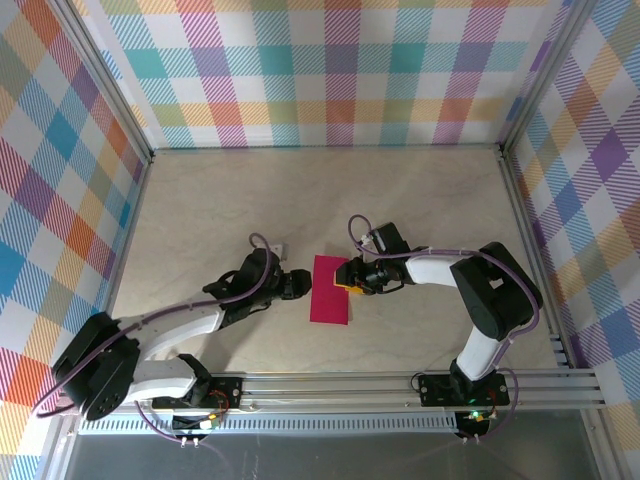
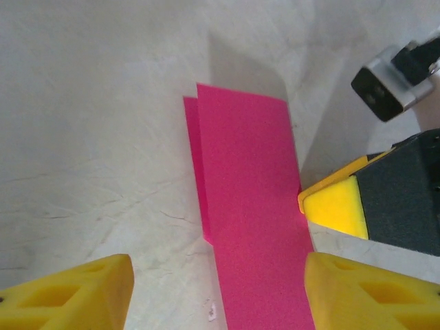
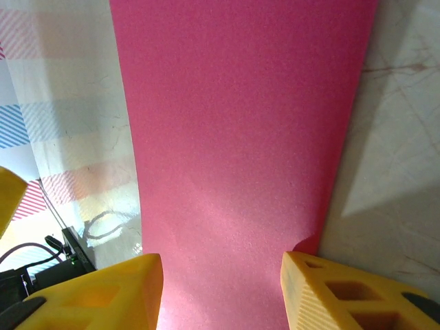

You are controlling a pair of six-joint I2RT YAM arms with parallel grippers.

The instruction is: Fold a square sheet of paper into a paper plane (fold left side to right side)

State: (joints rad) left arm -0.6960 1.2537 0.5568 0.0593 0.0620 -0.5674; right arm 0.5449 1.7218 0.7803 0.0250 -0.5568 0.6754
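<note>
The square sheet of paper (image 1: 331,290) lies on the table as a narrow magenta rectangle, folded in half. In the left wrist view its lower layer peeks out along the left edge of the paper (image 2: 251,206). My left gripper (image 1: 300,284) sits just left of the sheet, open, and its jaws (image 2: 216,292) are in the air with nothing held. My right gripper (image 1: 350,275) is at the sheet's upper right edge; one of its yellow fingertips (image 2: 335,203) touches that edge. Its jaws (image 3: 221,289) stand apart low over the paper (image 3: 240,137).
The beige tabletop (image 1: 420,200) is ringed by plaid walls (image 1: 330,70) and aluminium frame posts. A metal rail (image 1: 400,385) carrying both arm bases runs along the near edge. The two grippers face each other closely across the sheet.
</note>
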